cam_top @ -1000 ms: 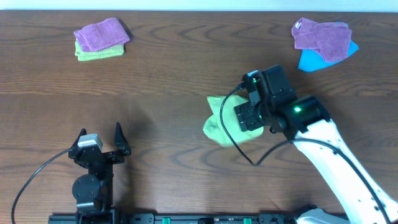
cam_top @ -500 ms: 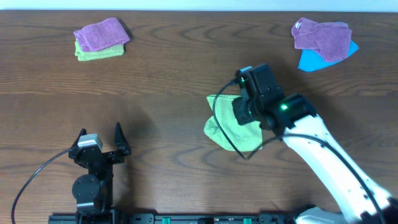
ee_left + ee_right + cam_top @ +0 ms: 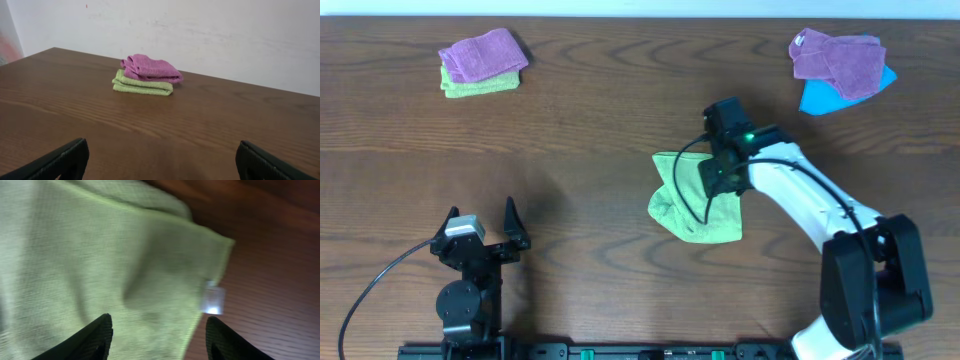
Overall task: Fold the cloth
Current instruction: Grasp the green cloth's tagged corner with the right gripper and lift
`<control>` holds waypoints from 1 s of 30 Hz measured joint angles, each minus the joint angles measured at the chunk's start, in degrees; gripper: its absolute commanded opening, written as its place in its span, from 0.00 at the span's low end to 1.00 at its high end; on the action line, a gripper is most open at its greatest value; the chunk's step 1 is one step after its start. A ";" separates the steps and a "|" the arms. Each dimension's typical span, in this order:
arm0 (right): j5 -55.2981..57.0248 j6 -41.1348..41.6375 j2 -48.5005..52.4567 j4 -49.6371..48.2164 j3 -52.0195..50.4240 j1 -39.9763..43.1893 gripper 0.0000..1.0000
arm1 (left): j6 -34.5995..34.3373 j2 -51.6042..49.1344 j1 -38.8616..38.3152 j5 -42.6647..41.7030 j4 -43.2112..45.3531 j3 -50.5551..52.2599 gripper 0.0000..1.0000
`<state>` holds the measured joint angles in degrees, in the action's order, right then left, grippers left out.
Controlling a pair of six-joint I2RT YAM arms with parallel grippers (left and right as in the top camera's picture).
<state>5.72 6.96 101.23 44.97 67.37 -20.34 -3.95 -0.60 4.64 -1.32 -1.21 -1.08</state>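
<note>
Overhead view first, says the operator: what has changed since a second ago?

Me: My right gripper (image 3: 716, 181) has come down closer to the right side of the cloth (image 3: 692, 208). The cloth shows more of itself now. It lies spread on the table (image 3: 580, 120), a little right of centre, where before it was partly hidden by my arm.

Operator: Are you holding it?

Me: No. In the right wrist view my two fingers stand apart with nothing between them, and the cloth lies flat on the wood beneath. The white tag (image 3: 213, 301) rests at the corner just ahead of my right-hand finger. I would say I am about to grip that edge.

Operator: And the left side?

Me: My left gripper (image 3: 481, 212) sits spread wide near the front edge, well apart from the cloth and touching nothing. All it looks at is the purple towel (image 3: 150, 67) stacked on a paler green one (image 3: 142, 86).

Operator: So is the fold done?

Me: I doubt it. The outline is lopsided, with a ragged left side and a crease through the middle. My guess is that one layer has been laid over, and that the edges need squaring or a second fold.
</note>
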 measured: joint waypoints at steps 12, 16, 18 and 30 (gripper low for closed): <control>-1.05 -1.97 -0.02 -1.07 0.00 5.51 0.45 | 0.00 0.00 0.00 0.00 -0.02 -0.02 0.95; -1.49 -2.27 0.04 -2.03 0.00 5.51 0.45 | 0.00 0.00 0.00 0.00 -0.02 -0.02 0.95; -1.64 -2.45 0.33 -2.10 -0.02 5.51 0.45 | 0.00 0.00 0.00 0.00 -0.02 -0.02 0.95; -2.14 -3.13 4.02 -2.78 0.00 5.51 0.01 | 0.00 0.00 0.00 0.00 -0.02 0.00 0.95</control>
<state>3.57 3.84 105.25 42.19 67.37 -14.83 -3.95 -0.60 4.64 -1.32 -1.23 -1.08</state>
